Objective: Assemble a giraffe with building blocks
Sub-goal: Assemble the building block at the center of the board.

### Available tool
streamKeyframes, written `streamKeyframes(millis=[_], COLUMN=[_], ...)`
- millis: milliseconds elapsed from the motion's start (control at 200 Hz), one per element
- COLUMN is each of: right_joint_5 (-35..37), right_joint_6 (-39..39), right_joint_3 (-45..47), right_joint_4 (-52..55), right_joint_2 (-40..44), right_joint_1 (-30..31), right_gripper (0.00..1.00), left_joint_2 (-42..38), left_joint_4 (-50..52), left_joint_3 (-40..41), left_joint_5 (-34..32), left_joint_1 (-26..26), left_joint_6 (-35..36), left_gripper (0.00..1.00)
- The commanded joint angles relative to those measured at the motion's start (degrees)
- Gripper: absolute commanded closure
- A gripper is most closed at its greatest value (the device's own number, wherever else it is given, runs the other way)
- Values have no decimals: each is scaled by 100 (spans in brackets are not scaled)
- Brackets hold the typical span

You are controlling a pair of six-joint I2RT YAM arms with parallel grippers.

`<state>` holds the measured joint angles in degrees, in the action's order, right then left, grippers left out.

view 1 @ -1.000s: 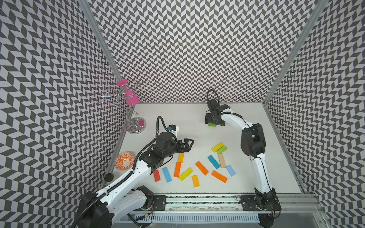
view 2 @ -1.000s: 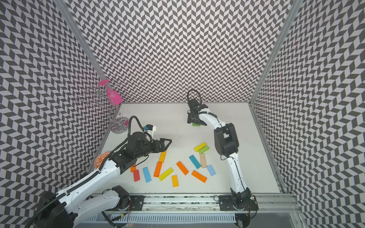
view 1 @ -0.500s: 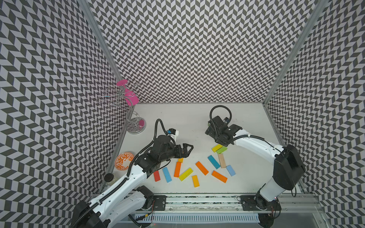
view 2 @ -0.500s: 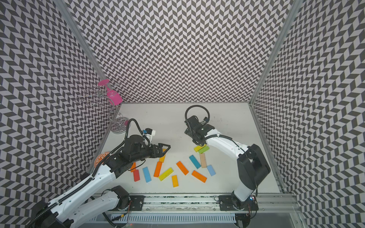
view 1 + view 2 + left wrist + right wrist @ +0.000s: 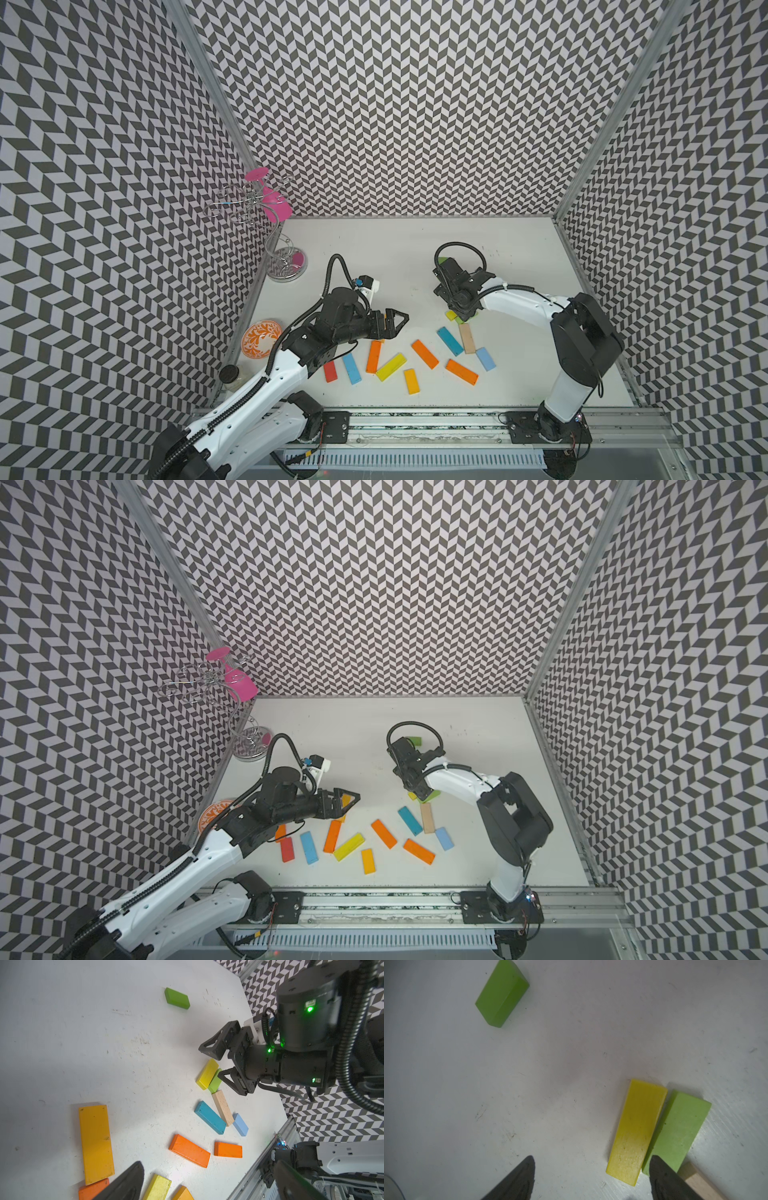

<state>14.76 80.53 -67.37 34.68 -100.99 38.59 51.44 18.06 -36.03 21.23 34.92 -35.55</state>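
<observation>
Several building blocks lie flat near the front of the white table [image 5: 395, 249]: red [image 5: 330, 371], blue [image 5: 351, 368], orange [image 5: 373, 356], yellow [image 5: 391, 367], teal [image 5: 450, 341] and tan [image 5: 467, 338] ones. A dark green block [image 5: 413, 740] lies alone farther back. My right gripper [image 5: 463, 316] is open, low over a yellow block [image 5: 637, 1126] and a light green block [image 5: 679, 1128] lying side by side; one finger [image 5: 662, 1178] overlaps the light green one. My left gripper [image 5: 397, 326] hovers open and empty above an amber block [image 5: 95, 1142].
An orange-patterned bowl [image 5: 262, 338] and a dark-lidded jar [image 5: 228, 373] sit at the table's left edge. A wire stand [image 5: 286, 266] holding a pink glass stands at the back left. A metal rail [image 5: 415, 419] runs along the front.
My right arm swung from the dark green block at the back down to the yellow and light green pair, its jaws narrowing slightly. My left gripper shifted a little toward the front.
</observation>
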Motion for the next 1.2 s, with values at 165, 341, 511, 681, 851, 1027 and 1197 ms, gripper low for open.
streamKeyframes(millis=[165,341,511,681,851,1027,1197], right_joint_5=[33,-29,-9,-19,-61,-83,-96], right_joint_6=[497,547,569,522,562,543,467], right_joint_3=[292,413,447,258,246,319,391], right_joint_4=[-301,-432,-547,-495,-484,-513,-456], right_joint_2=[-4,-67,-87,-170,-306,-381,-418], right_joint_1=[-42,-173,-220,-220,-220,-220,-220], right_gripper=[18,21,25,26,26,26,35], left_joint_2=[46,81,93,121,60,6,41], left_joint_4=[-250,-268,-260,-268,-252,-208,-238], left_joint_3=[218,233,212,211,237,264,287], left_joint_5=[339,338,321,320,298,270,276], left_joint_1=[129,140,138,138,140,138,143], left_joint_6=[121,145,184,198,201,246,247], left_gripper=[2,2,2,2,2,1,1])
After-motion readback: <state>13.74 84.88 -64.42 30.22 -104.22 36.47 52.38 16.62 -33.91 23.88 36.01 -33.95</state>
